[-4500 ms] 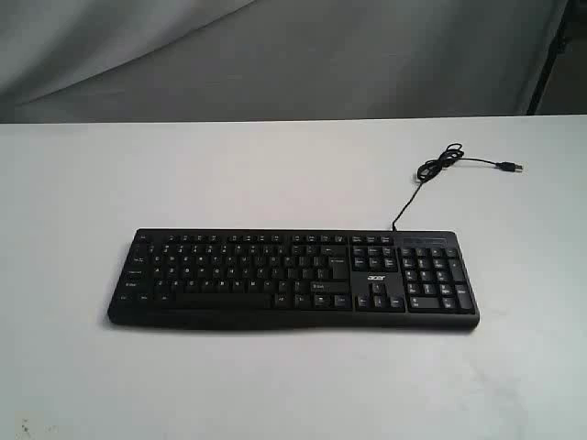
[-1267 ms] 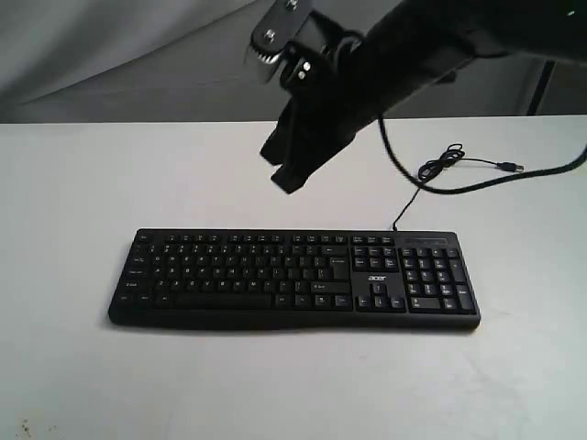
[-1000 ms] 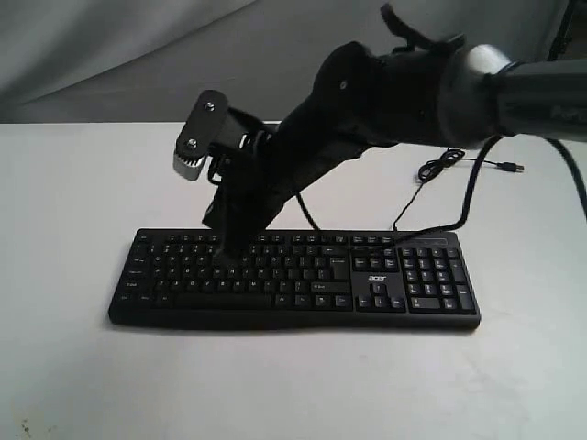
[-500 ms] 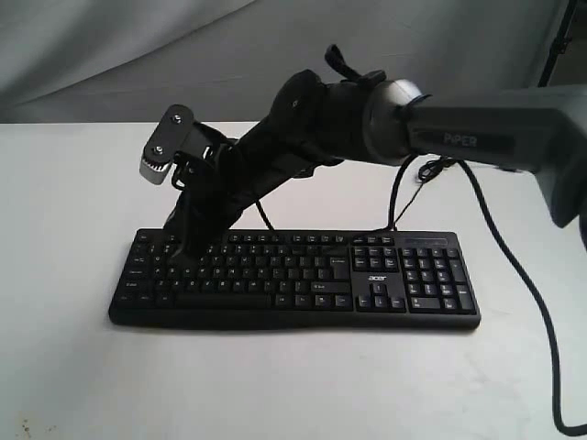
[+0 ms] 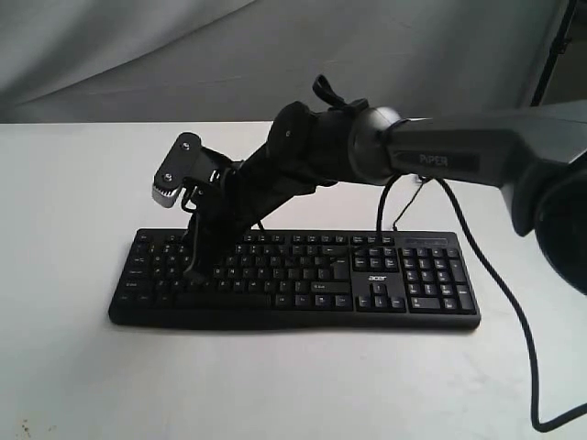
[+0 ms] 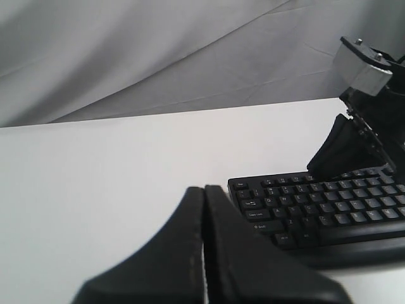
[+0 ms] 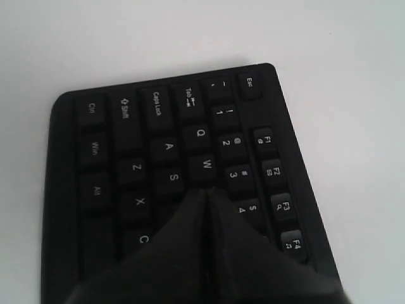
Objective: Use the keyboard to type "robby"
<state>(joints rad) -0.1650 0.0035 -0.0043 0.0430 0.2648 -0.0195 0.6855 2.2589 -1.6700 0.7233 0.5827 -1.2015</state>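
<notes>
The black keyboard (image 5: 303,275) lies across the white table (image 5: 73,183), number pad to the right. My right gripper (image 5: 193,270) reaches across to the keyboard's left part, its tip down among the letter keys. In the right wrist view the keyboard's left part shows with white table around it and the right gripper (image 7: 209,190) is shut, its point just beside the W key (image 7: 206,164), between the letter and number rows. I cannot tell whether it presses a key. My left gripper (image 6: 204,188) is shut and empty, off the left end of the keyboard (image 6: 329,209).
The right arm (image 5: 431,151) spans the back right of the table above the keyboard. Its black cable (image 5: 514,316) hangs down past the number pad on the right. A grey cloth backdrop (image 5: 138,55) rises behind the table's far edge.
The right arm came in from above, swept left over the keyboard and lowered. In the last half second its tip shifted slightly right and toward the front rows.
</notes>
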